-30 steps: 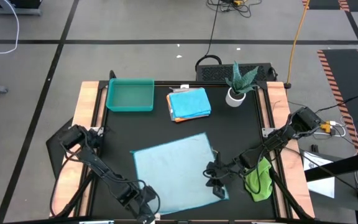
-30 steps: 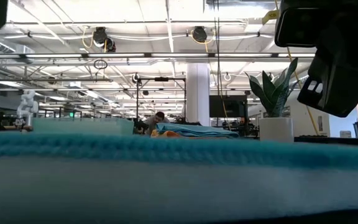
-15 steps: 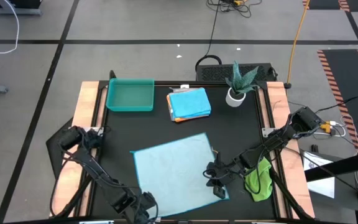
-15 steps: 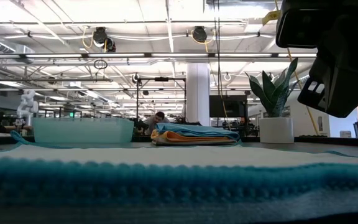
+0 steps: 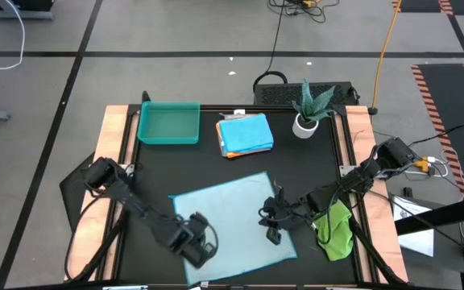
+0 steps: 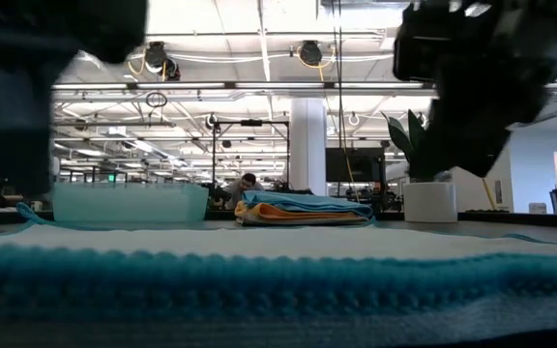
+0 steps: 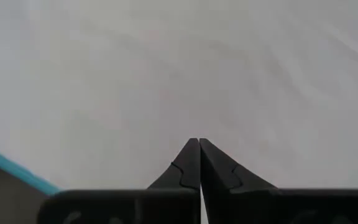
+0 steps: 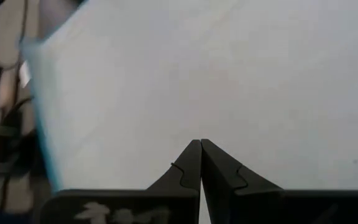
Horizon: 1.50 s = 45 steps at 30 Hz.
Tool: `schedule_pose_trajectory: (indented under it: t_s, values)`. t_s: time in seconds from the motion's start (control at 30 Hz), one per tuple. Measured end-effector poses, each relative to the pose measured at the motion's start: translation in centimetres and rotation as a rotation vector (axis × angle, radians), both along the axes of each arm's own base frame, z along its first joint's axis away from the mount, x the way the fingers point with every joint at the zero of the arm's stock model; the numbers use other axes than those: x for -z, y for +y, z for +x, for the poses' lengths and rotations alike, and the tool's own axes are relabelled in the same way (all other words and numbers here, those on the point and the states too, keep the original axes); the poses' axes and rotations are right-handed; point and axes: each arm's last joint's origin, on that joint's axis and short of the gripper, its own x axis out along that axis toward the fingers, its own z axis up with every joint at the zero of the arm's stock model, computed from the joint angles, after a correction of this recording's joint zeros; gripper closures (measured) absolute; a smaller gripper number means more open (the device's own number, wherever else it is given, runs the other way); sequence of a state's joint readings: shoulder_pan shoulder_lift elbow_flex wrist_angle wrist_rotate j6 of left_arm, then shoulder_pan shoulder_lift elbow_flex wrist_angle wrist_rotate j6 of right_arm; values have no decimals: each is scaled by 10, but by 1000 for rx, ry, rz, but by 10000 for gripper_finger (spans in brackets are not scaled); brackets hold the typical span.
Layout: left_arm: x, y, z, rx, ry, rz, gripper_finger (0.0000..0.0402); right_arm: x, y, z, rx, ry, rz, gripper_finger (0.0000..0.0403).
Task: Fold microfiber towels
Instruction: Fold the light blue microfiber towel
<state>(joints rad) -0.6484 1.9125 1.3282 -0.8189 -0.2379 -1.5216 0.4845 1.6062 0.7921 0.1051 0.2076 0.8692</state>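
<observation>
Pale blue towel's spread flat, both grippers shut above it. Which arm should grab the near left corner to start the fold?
Left. The left gripper, shut, is over the pale blue towel close to that corner; the right gripper sits toward the towel's right edge, near the green towel.

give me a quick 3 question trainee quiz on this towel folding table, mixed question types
1. True or false: the pale blue microfiber towel lies spread flat on the black table.
2. Multiple choice: the crumpled green towel lies A) in the teal plastic tray B) at the table's right edge C) on the folded stack.
3. Fill in: both the left gripper and right gripper are ____ above the pale blue towel.

Key: 1 true; 2 B; 3 shut
</observation>
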Motion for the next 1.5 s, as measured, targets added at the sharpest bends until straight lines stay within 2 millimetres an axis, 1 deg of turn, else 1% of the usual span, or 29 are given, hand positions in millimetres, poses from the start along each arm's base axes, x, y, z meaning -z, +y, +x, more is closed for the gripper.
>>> schedule_pose_trajectory:
  t_s: [0.1, 0.2, 0.4, 0.5, 0.6, 0.67, 0.77, 0.97, 1.17, 1.3, 1.4, 1.5]
  values:
    - [9, 20, 5, -41, 37, 26, 401, 0, -8, 4, 68, -19, -31, 403]
    - [17, 34, 7, -53, 79, 34, 401, -1, -15, 7, 112, -34, -46, 403]
    - [24, 51, 6, -78, 138, 65, 401, 1, -31, 10, 233, -30, -142, 403]
    - [24, 55, 7, -89, 143, 67, 400, 7, -46, 7, 304, 64, -171, 403]
    - [24, 55, 7, -88, 144, 67, 401, 16, -63, 0, 305, 227, -185, 403]
    - [24, 54, 7, -85, 148, 59, 400, 18, -71, -2, 291, 279, -201, 403]
    - [24, 52, 6, -80, 157, 46, 401, 17, -79, 3, 265, 260, -194, 403]
    - [24, 52, 5, -86, 160, 44, 400, 11, -92, 15, 271, 155, -184, 403]
    - [24, 57, 3, -92, 187, 93, 400, 12, -104, 16, 281, 165, -216, 403]
    - [23, 65, 3, -100, 209, 135, 400, 19, -111, 9, 304, 195, -236, 403]
    - [23, 71, 5, -99, 221, 142, 400, 29, -113, 0, 336, 225, -265, 403]
    - [23, 78, 8, -103, 221, 148, 398, 37, -114, -9, 363, 219, -252, 403]
